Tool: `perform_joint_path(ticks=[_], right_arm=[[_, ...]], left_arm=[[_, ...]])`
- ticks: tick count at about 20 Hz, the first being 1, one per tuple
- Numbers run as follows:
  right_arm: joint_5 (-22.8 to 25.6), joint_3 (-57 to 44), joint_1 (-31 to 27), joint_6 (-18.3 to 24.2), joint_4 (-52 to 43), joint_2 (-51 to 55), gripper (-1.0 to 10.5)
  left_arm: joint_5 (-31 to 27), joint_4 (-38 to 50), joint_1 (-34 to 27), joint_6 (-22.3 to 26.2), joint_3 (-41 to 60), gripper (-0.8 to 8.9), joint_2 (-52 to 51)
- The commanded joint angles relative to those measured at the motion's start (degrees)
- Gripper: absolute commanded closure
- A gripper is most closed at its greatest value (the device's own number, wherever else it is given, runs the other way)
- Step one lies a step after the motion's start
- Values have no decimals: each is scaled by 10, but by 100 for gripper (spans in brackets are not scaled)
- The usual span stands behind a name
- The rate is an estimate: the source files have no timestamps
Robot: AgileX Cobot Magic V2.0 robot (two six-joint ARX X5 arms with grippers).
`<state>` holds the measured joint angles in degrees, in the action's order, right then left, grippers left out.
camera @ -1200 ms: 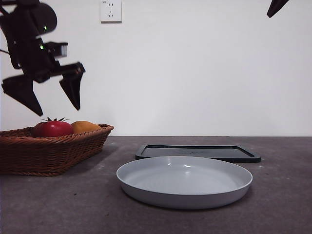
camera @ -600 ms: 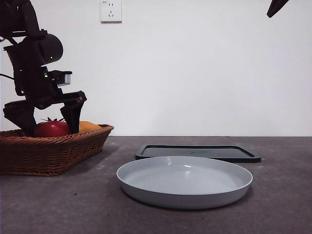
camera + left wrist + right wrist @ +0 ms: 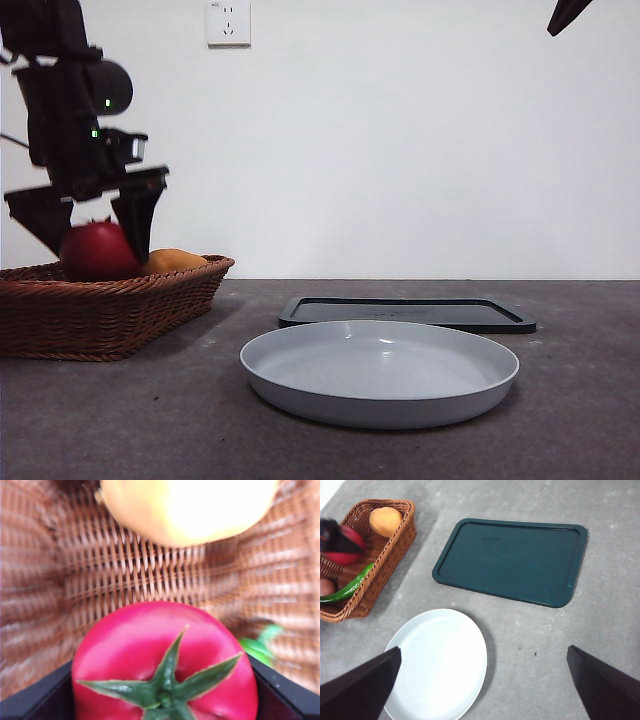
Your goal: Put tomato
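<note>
The left arm (image 3: 70, 110) is big and black — blocky parts with one round knob on its side. Two tiny green lights glow on it, and a small grey box sticks out. The left gripper (image 3: 95, 225) has two pointed black fingers. The right gripper (image 3: 485, 685) has flat black fingers, perhaps matte.

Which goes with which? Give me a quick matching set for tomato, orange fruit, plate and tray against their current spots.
Things:
1. tomato
2. orange fruit
3. plate
4. tray

Places:
A. flat on the table behind the plate
B. lying in the basket
C. held between the left gripper's jaws, over the basket
D. nearest the front camera, nothing on it

Pairs: 1-C, 2-B, 3-D, 4-A
</note>
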<state>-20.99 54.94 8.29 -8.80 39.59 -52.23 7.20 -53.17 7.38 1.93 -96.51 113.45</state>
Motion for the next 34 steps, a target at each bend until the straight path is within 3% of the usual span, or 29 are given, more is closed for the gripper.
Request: perform_joint_path(ticks=[1,5,10,15,19,24,34], right_arm=[[0,10,2,5,-5,-4,252],[0,10,2,5,-5,-4,252],[0,10,2,5,-5,-4,252],[0,10,2,5,-5,-4,252],[0,10,2,5,-5,-4,252],[0,10,2,5,-5,-4,252],[0,10,2,5,-5,-4,252]], left_arm=[[3,-56,12,-33,-28,536,-12],[3,-120,63,-45,-33,536,-51],[3,-163,177,-55,-33,536,-73],[3,-115,304,-63,-31,536,-61],[3,-71,367,-68,-31,536,-28],[3,-47,399,-70,-30,536,23],[3,-18,399,-58,-31,535,85]])
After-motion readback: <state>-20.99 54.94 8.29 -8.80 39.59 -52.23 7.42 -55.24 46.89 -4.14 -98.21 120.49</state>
